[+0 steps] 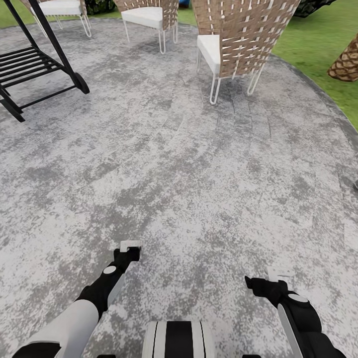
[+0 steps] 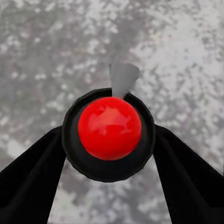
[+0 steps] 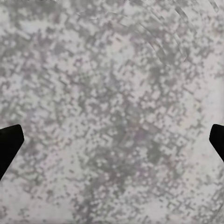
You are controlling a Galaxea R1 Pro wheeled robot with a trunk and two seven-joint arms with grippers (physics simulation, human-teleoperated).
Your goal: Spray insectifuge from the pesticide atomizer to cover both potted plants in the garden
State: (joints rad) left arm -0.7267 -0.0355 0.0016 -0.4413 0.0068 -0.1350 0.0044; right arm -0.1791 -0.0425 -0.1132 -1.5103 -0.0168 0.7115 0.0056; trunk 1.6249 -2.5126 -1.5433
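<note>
The pesticide atomizer (image 2: 109, 127) appears end-on in the left wrist view as a round red top in a dark body, held between two black fingers. My left gripper (image 2: 110, 154) is shut on it and hangs low over the grey mottled patio (image 1: 189, 164) of the garden. From the head camera the left gripper (image 1: 128, 252) is at the lower left with a small white part at its tip. My right gripper (image 1: 271, 279) is at the lower right; it (image 3: 114, 140) stands open over bare paving with nothing in it. The potted plants are out of view.
Ahead stand a wicker chair (image 1: 238, 35) with white wire legs and a second chair (image 1: 149, 15) behind it. A black slatted stand on wheels (image 1: 35, 64) is at the far left. Grass (image 1: 318, 49) borders the patio on the right, beside a brown scaly trunk (image 1: 345, 64).
</note>
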